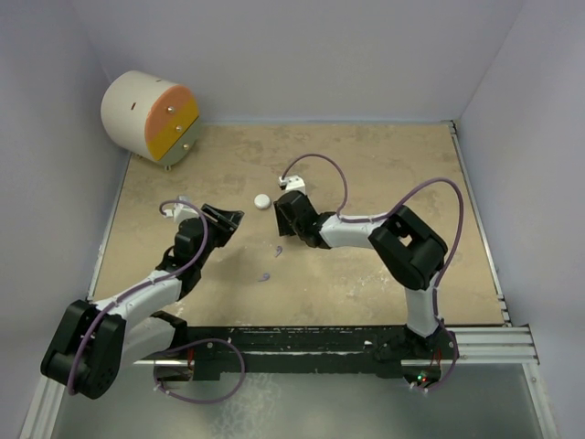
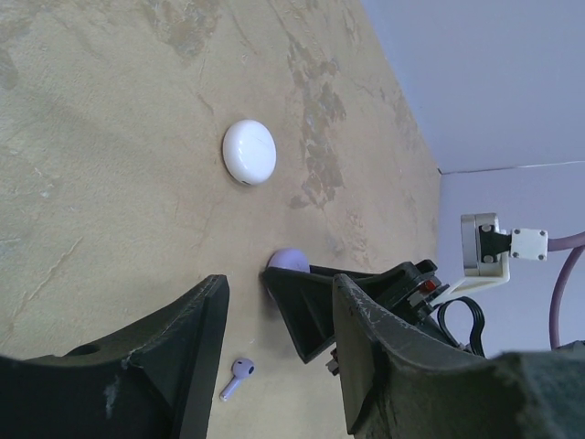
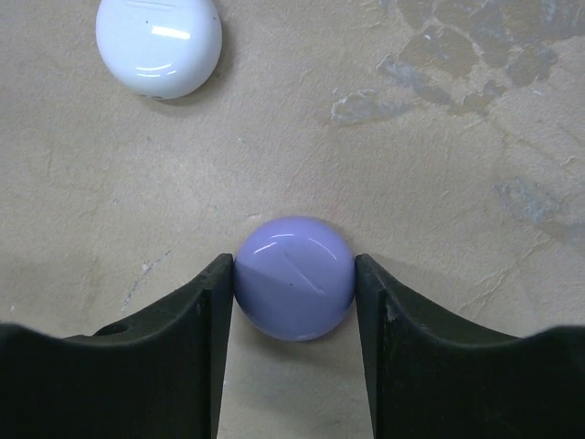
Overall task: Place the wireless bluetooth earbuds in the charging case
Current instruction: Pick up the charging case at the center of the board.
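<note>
Right gripper: pinching lilac charging case at both sides, probably to steady it.
Left gripper: spread, empty, aimed toward lilac earbud.
White case: aside, closed.

On tan table: white round case; lilac case nearby, partly hidden; lilac earbud seen between left gripper's parted fingers.

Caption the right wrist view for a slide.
The right arm's fingers grip the lilac case from both sides on the tan table, with the white case lying apart at upper left.
</note>
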### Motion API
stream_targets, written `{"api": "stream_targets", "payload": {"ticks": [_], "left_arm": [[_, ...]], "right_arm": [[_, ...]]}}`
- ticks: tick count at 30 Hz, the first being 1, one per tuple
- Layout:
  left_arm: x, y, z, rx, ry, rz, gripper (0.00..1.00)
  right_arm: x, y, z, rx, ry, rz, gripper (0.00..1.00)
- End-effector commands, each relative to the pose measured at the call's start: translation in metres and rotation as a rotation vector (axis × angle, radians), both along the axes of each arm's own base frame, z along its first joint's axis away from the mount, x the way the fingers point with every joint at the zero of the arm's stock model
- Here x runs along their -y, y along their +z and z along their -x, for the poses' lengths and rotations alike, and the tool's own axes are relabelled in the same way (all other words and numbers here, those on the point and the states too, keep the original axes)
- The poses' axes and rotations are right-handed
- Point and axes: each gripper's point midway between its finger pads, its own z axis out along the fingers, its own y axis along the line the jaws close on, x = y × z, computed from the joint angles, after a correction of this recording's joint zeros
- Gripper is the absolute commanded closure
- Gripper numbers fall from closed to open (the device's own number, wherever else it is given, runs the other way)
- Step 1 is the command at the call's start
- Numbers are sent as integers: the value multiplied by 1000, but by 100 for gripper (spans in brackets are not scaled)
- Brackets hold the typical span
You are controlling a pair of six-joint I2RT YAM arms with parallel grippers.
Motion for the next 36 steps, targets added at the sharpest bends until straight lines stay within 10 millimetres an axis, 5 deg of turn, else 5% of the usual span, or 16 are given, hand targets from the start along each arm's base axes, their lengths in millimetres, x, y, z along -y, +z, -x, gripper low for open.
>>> {"api": "stream_targets", "payload": {"ticks": [1,9,17,36], "left_arm": [[9,22,-8,69,-29,35,52],[39,36,-17,111,-171,67,54],[60,46,-26,158,-258,122,56],[82,69,-26,250,-370,209,56]], "right_arm": [[9,16,4,69,43,27,83],[-13,106,1,352,283,-62,95],[-38,142,20,463,507,-128,100],[-52,148,35,501,679,-115,100]]}}
